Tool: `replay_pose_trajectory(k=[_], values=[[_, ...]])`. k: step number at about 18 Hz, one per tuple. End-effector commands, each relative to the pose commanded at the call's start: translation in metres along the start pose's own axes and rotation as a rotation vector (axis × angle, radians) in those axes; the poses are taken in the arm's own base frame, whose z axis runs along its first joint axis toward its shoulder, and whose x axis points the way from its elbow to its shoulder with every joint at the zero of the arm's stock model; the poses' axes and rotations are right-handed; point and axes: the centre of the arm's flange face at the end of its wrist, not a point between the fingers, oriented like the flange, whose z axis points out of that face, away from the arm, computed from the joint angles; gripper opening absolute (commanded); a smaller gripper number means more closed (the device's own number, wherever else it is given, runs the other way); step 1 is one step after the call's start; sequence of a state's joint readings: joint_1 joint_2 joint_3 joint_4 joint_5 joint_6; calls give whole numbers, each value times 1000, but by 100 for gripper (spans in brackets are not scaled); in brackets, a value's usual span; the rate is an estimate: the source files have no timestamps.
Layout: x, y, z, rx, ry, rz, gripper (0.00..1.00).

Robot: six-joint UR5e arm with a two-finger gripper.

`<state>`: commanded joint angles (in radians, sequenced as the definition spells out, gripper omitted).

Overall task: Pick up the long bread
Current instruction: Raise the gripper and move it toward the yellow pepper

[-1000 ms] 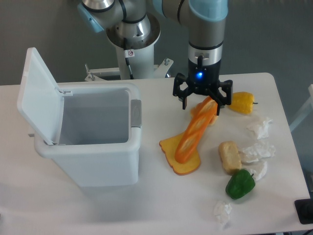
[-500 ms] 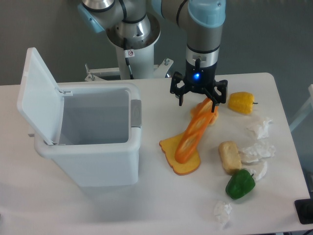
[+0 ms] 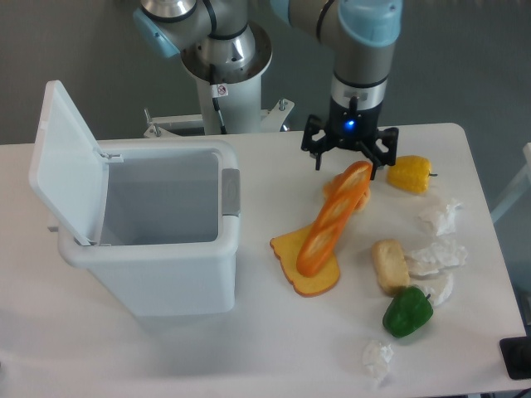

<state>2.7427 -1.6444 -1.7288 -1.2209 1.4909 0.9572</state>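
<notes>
A white worktop (image 3: 274, 348) holds toy food and a white bin (image 3: 153, 236) with its lid tipped open. The long bread (image 3: 333, 219) lies at a slant to the right of the bin, its lower end resting on a flat orange-yellow bread slice (image 3: 303, 265) and its upper end pointing toward the robot. The end effector (image 3: 350, 157) hangs high above the worktop, its dark fingers spread apart and holding nothing, with a blue light glowing on its body. Compared with half a second ago, the end effector has shifted to the right, away from the bin and closer to the yellow pepper (image 3: 410, 173); the long bread has not moved. Right of the long bread sit a pale tan roll (image 3: 389, 265), a green pepper (image 3: 407, 312) and several crumpled white paper scraps (image 3: 440, 217), all where they were before.
</notes>
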Motion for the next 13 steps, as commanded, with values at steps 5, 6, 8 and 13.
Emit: replay_pose_trajectory(k=[5,6,8,13], values=[[-2,18,13,-95,62,84,100],[-3,22,16,-100,71,116,100],[-10,31,17,-103,87,175,100],[-8,64,57,-128,190,327,100]])
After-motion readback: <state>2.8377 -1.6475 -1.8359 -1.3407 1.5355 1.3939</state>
